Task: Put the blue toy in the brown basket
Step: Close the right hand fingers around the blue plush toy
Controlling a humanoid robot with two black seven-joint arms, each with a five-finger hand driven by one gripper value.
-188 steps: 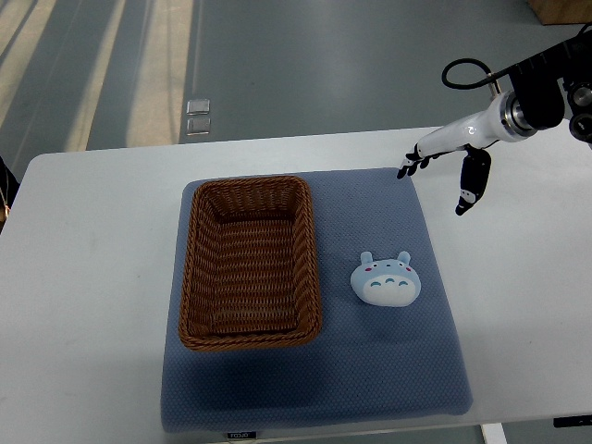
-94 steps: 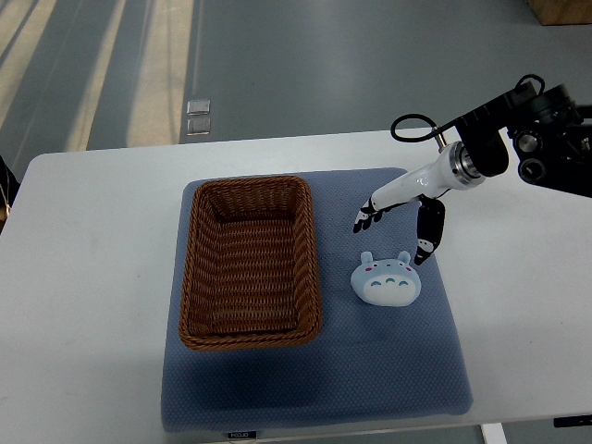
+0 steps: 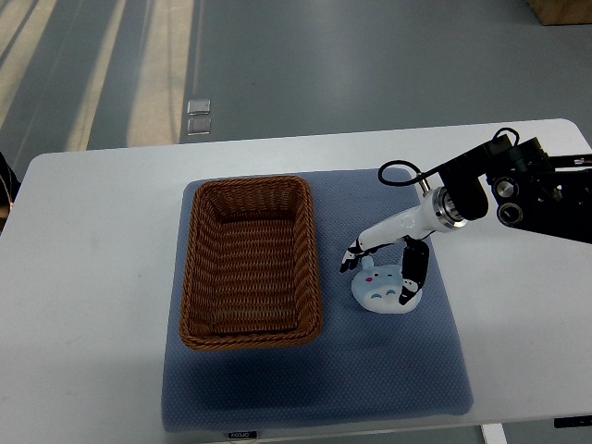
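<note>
- The right hand point(image 3: 379, 270) reaches in over the blue toy point(image 3: 385, 289), fingers spread either side of it; whether they grip it I cannot tell.
- The toy lies on the blue mat point(image 3: 370, 379), just right of the empty brown basket point(image 3: 248, 261).

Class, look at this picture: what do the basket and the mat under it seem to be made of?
Brown basket: woven wicker or rattan, judging by its ribbed strands and braided rim, slightly glossy. Blue-grey mat: probably soft fabric or foam, matte, with a fine dotted texture.
</note>
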